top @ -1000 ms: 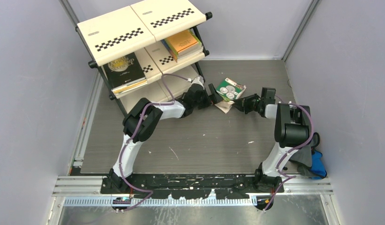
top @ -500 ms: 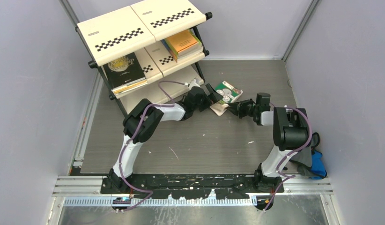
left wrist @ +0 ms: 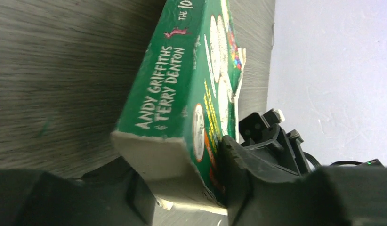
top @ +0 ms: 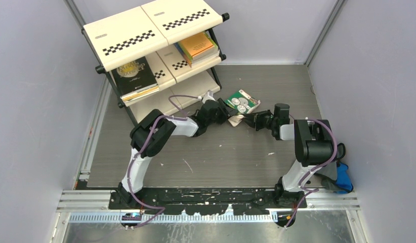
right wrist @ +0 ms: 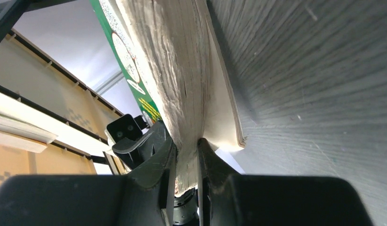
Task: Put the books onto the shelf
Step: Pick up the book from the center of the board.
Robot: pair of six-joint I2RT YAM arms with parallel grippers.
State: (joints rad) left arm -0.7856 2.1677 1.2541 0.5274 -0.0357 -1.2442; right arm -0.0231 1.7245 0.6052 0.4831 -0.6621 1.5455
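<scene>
A green paperback book (top: 240,100) hangs tilted just above the grey table, right of the shelf (top: 145,30). My left gripper (top: 225,112) grips it from the left: in the left wrist view its jaws (left wrist: 187,188) clamp the book (left wrist: 182,84) at its bottom end, one finger pressed on the front cover. My right gripper (top: 248,119) holds it from the right: in the right wrist view it is shut (right wrist: 186,160) on part of the page block (right wrist: 168,61), with the back cover splayed free. A black-and-gold book (top: 132,73) and an orange-topped stack (top: 197,45) lie on the shelf's middle tier.
The shelf's cream panels (right wrist: 36,94) stand close behind the held book in the right wrist view. A grey-and-blue cloth bundle (top: 340,177) lies off the table's right edge by the right arm's base. Grey walls close in on three sides.
My right arm has shifted slightly left, carrying the green book with it. My left gripper's jaws came in from wide open onto the book.
</scene>
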